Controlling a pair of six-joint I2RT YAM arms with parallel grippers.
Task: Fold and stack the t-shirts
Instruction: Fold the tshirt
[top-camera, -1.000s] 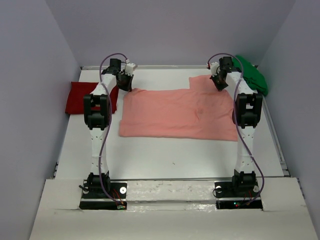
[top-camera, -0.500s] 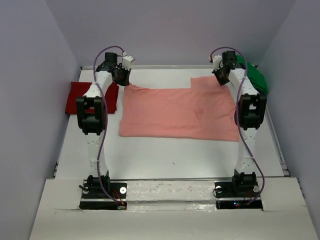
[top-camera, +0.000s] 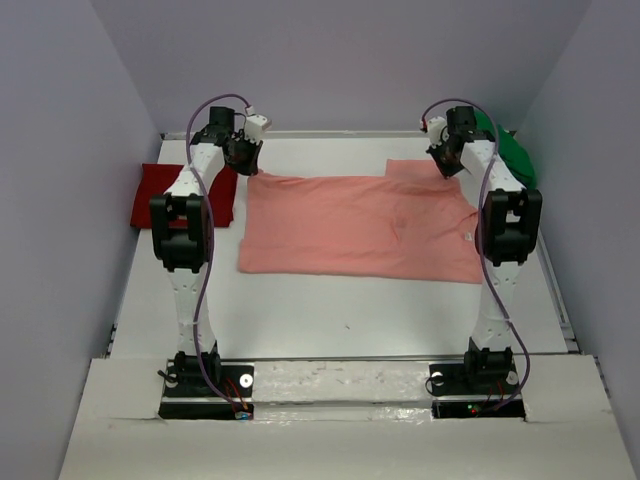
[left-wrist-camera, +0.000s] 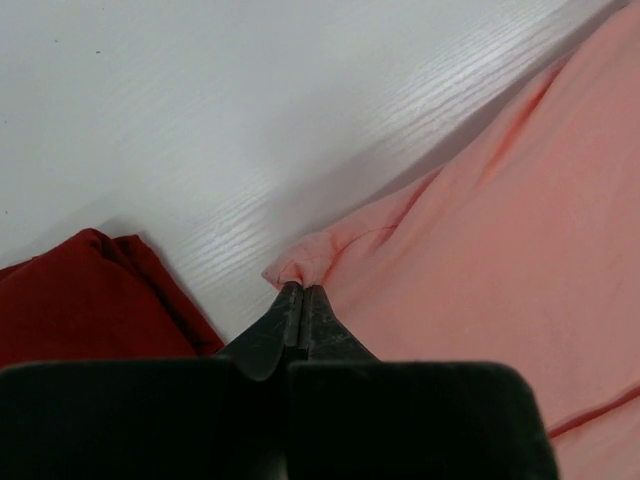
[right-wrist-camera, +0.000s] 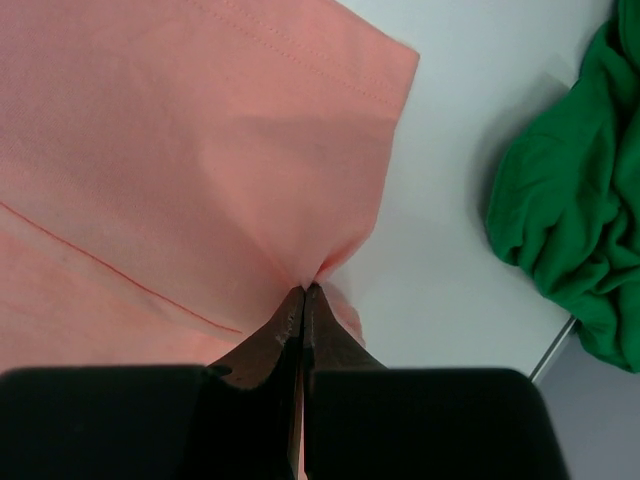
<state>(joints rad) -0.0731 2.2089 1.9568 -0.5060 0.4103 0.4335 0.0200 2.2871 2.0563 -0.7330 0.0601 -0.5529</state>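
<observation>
The salmon-pink t-shirt (top-camera: 355, 225) lies spread flat across the middle of the table. My left gripper (top-camera: 247, 165) is shut on its far left corner (left-wrist-camera: 305, 265). My right gripper (top-camera: 447, 165) is shut on its far right edge (right-wrist-camera: 320, 265), beside the sleeve. The deep red t-shirt (top-camera: 165, 195) lies folded at the left edge and shows in the left wrist view (left-wrist-camera: 80, 300). The bright green t-shirt (top-camera: 508, 152) lies crumpled at the far right corner and shows in the right wrist view (right-wrist-camera: 570, 230).
The white table (top-camera: 330, 310) has a raised rim along its far and right edges. Grey walls close in on the left, back and right. Both arm bases stand at the near edge.
Both grippers have moved a little farther back and outward with the pink shirt's far corners held, drawing its far edge straighter and flatter. The red and green shirts have not moved.
</observation>
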